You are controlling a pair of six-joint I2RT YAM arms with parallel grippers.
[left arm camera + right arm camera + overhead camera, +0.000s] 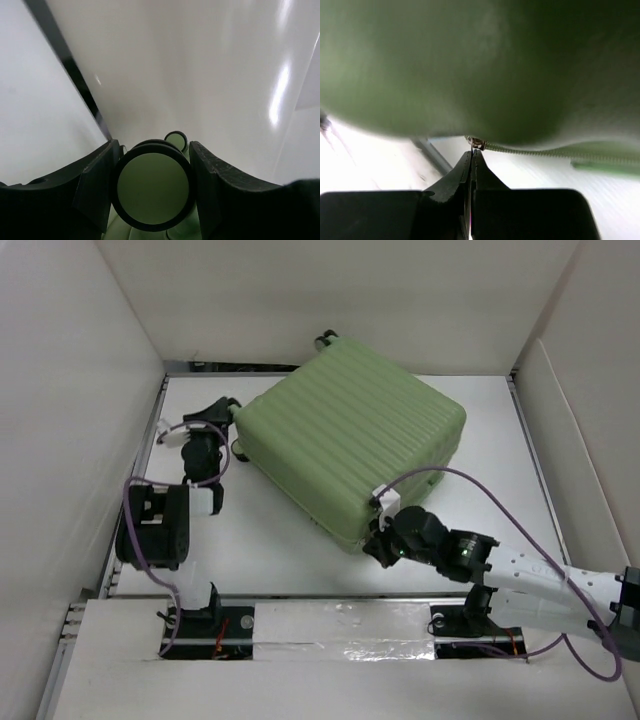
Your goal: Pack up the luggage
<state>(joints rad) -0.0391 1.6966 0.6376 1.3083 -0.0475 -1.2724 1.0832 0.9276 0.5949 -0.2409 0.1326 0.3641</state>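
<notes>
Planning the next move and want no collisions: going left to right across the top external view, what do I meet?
In order: left gripper → luggage → right arm's white forearm. The right gripper overlaps the luggage, so it is omitted.

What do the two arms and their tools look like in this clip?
The left arm and right arm mix black joints with white links; a purple cable loops along each. The left tool and right tool have black tapered fingers.

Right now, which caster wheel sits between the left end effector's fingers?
The large caster wheel filling the left wrist view, flanked by the left end effector; the second wheel shows small behind it.
</notes>
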